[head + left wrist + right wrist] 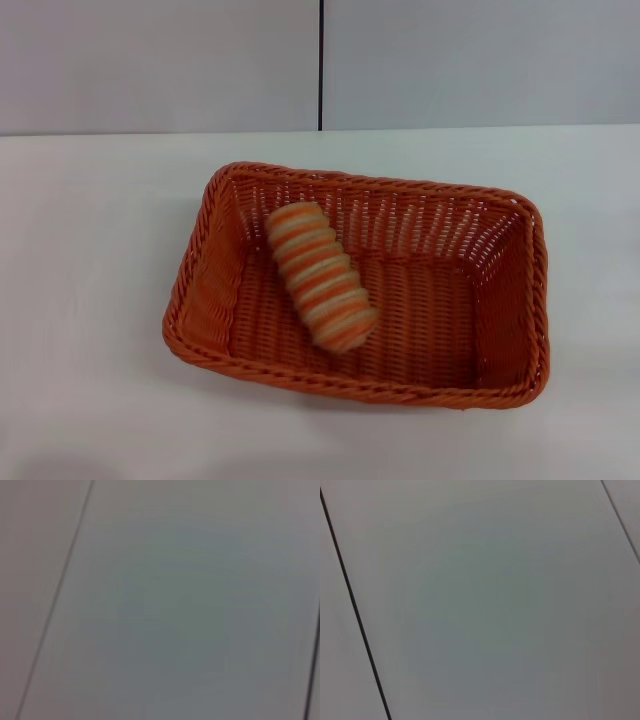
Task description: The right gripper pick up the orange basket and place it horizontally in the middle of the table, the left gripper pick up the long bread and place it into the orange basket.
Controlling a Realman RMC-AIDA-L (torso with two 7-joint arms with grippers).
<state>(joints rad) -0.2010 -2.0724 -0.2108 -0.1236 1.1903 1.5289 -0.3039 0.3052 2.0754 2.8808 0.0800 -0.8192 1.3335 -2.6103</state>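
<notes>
Head view, near to far: we see bare white counter (90, 400) in front, then the orange basket (205, 300) sitting roughly mid-counter, long side running left to right, slightly skewed. The long bread (320, 275) lies inside the basket, on its woven floor, in the left half, angled from the far-left wall toward the near middle. Its far end is close to or against the back wall; we cannot tell if it touches. Beyond the basket, more counter, then the grey wall (150, 60) with a dark vertical seam (320, 60).

Only the head view shows the basket and bread. Both wrist views show just a plain grey panel crossed by thin dark seams (355, 610), nothing of the task's things.

Neither the left gripper nor the right gripper appears in any view, so we cannot tell how their jaws stand.
</notes>
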